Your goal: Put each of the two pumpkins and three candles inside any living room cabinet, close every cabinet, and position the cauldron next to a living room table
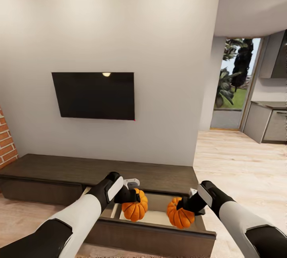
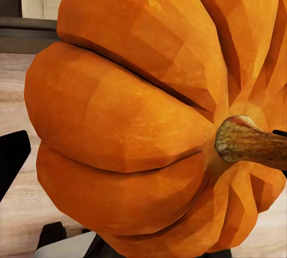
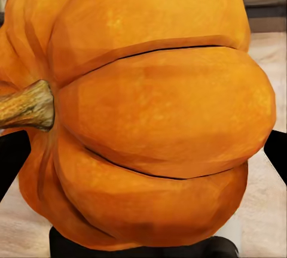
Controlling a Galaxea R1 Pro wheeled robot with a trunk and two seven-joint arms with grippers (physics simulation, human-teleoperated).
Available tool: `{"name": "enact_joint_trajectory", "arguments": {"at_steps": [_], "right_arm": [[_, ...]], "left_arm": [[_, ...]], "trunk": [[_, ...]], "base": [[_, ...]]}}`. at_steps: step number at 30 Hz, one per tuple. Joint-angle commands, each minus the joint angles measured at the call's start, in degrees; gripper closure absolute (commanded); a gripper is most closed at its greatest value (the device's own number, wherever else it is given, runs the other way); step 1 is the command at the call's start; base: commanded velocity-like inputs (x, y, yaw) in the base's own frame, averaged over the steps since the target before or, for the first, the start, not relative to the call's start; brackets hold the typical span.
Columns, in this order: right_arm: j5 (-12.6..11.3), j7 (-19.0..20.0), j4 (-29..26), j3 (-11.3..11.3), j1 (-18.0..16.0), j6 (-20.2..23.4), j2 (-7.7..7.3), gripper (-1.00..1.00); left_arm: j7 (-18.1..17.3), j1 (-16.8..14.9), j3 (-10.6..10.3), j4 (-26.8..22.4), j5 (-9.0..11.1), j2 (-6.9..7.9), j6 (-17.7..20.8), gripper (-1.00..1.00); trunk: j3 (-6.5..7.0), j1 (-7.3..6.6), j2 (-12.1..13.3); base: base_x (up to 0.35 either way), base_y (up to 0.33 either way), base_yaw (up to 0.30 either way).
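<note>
Simultaneously, left gripper [image 1: 133, 196] and right gripper [image 1: 184, 205] are clamping rigid, light pumpkins [image 1: 134, 209] across their ribbed flanks above the open drawer [image 1: 159, 232].

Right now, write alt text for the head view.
Two robot arms each hold an orange pumpkin, left and right, over an open drawer of a low dark cabinet. A black TV hangs above on a white wall.

I find nothing to read from here: no lettering, label, brand mark or number stands on the black wall-mounted television screen [image 1: 93, 95], on the long low dark-brown wooden cabinet [image 1: 99, 170], or on either ribbed orange pumpkin [image 1: 135, 208] [image 1: 180, 213].
</note>
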Motion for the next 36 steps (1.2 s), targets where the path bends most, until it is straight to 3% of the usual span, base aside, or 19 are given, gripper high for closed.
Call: {"name": "enact_joint_trajectory", "arguments": {"at_steps": [1,17,31,36], "right_arm": [[0.2,-0.7,-0.1,0.3,0.0,0.2,0.37,1.00],[0.2,-2.8,0.0,0.4,0.0,0.1,2.21,1.00],[0.2,-2.8,0.0,0.5,0.0,0.1,2.95,1.00],[0.2,-2.7,0.0,0.6,0.0,0.0,2.96,1.00]], "left_arm": [[0.6,0.0,-0.3,-0.1,0.6,0.00,0.1,1.00],[0.5,0.0,-0.4,0.3,0.7,0.00,-3.0,1.00],[0.5,0.0,-0.4,0.4,0.7,0.00,-3.1,1.00],[0.4,0.0,-0.4,0.3,0.7,0.00,-3.1,1.00]], "trunk": [[-0.18,0.01,-0.1],[-1.66,0.01,-0.1],[-2.93,0.01,-0.1],[-3.01,0.01,-0.1]], "base": [[0.000,0.000,-0.069],[0.013,0.000,-0.046],[0.313,0.000,-0.001],[0.108,0.000,0.000]]}}
